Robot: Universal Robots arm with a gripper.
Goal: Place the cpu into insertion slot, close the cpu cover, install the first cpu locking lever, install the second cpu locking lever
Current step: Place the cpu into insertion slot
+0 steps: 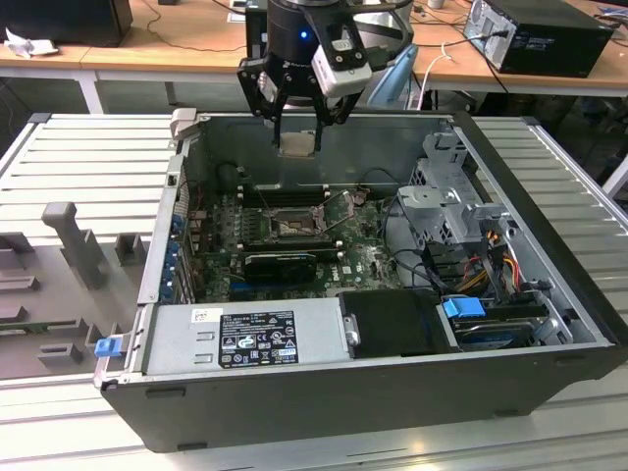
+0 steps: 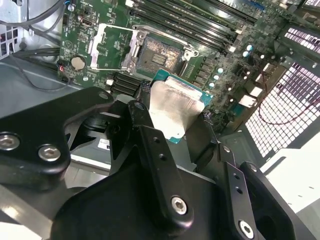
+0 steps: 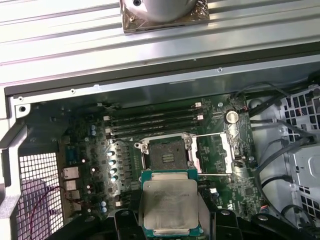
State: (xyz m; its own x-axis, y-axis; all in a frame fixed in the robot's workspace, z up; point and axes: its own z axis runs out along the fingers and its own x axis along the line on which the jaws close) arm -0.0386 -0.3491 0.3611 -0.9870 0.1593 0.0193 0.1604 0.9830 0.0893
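Exterior view: the cpu is held clamped between the fingers of the gripper, raised above the open computer case near its far wall and well clear of the green circuit board. The insertion slot is seen bare on that board, well apart from the chip. In both wrist views the cpu's pale metal face is shown, with the empty slot beyond it and the cpu cover swung open, lying flat just beside the slot.
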